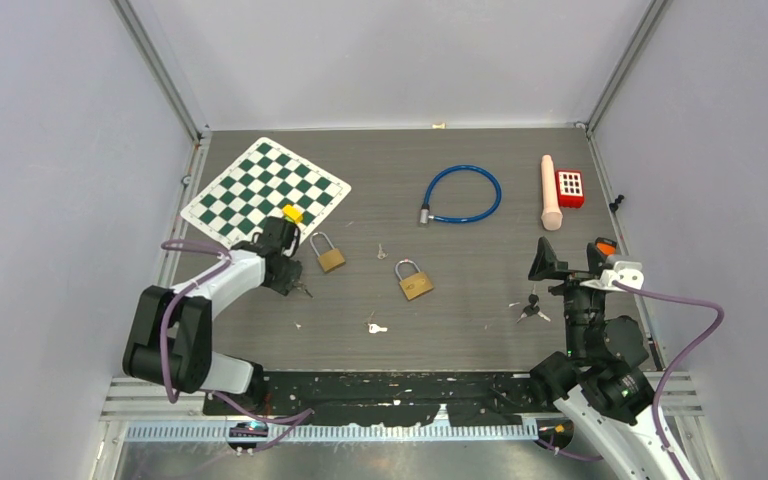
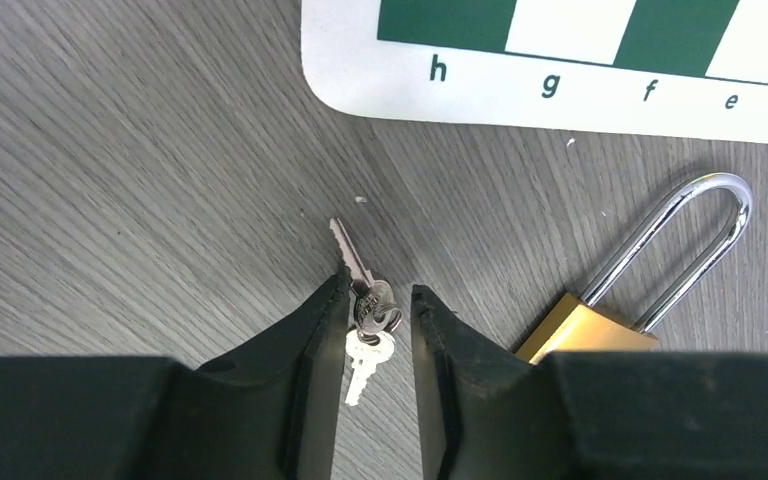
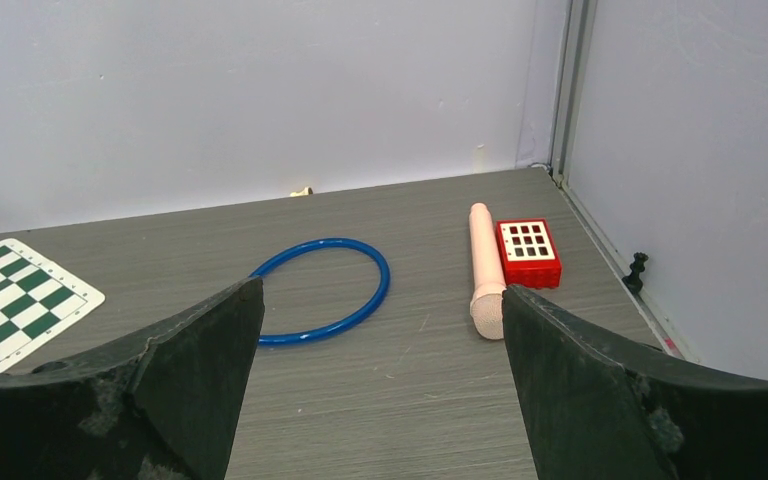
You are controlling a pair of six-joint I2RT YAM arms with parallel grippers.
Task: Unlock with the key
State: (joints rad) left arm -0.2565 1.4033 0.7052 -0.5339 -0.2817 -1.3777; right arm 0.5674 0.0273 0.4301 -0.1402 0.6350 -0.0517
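Top: left gripper (image 1: pixel 291 281) low over keys (image 1: pixel 304 291), just beside padlock (image 1: pixel 330 258); shackle shut, nothing unlocked.
Left wrist: jaws narrow, straddling keys on table, not clamped; pick-up, insertion, turn all remain.
Right wrist: right gripper (image 1: pixel 567 262) wide, empty, well apart from padlock.

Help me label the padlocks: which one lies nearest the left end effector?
The padlock by the chessboard, just right of the left end effector; the other padlock lies farther right, away from the chessboard.

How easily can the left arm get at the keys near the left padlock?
Probably easily: the left gripper has its open fingers either side of the keys; the padlock lies apart.
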